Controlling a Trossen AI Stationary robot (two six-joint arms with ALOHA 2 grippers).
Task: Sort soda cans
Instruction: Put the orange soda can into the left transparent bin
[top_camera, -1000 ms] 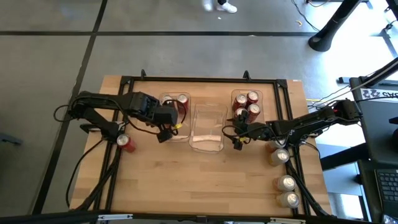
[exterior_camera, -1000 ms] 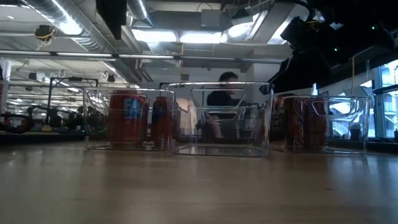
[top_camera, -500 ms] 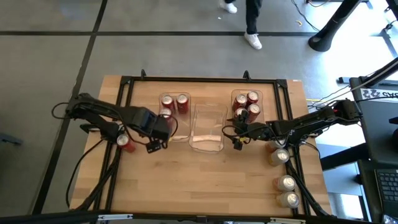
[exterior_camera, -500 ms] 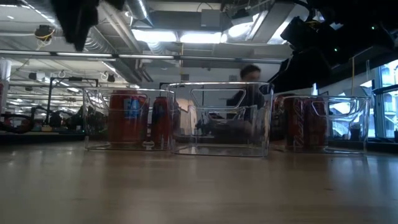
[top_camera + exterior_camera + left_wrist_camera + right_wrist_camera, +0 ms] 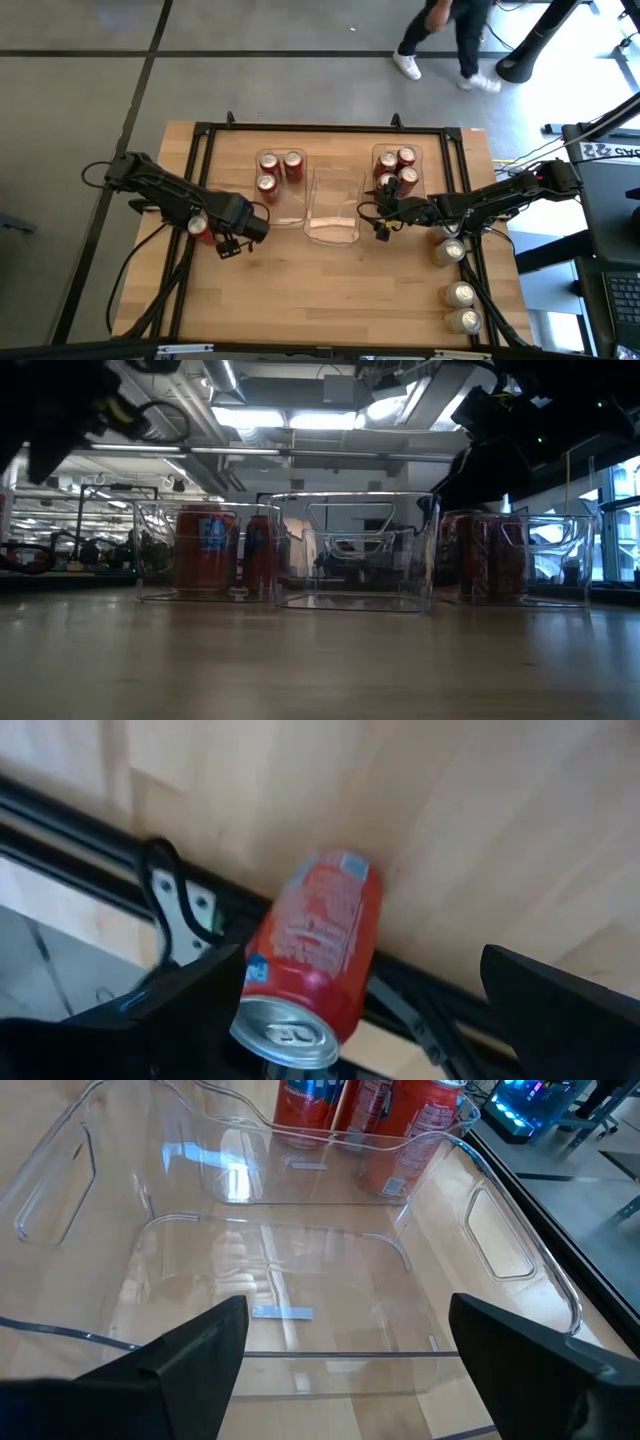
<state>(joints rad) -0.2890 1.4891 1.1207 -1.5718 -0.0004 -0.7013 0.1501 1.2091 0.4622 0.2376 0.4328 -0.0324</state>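
A lone red soda can [image 5: 318,952] stands upright on the table by the black frame rail at the left [image 5: 203,229]. My left gripper [image 5: 362,970] hangs open above it, pointing steeply down, a little to the can's right and near side [image 5: 233,244]. Three red cans [image 5: 275,168] stand in the clear left bin. Several red cans [image 5: 396,170] stand in the clear right bin. Four pale cans [image 5: 458,293] stand at the table's right edge. My right gripper [image 5: 380,226] waits open at the middle bin's right side [image 5: 345,1320].
The middle clear bin [image 5: 333,190] between the two filled bins holds no cans. A black frame [image 5: 320,128] runs round the table, with rails slanting down both sides. A person [image 5: 445,30] walks on the floor past the far edge. Bare wood lies along the near edge.
My left gripper has gone from over the left bin toward the table's left and near side, sinking and tipping to point more steeply down, and now hangs by the lone red can. It has stayed open. A person has walked rightward beyond the far edge.
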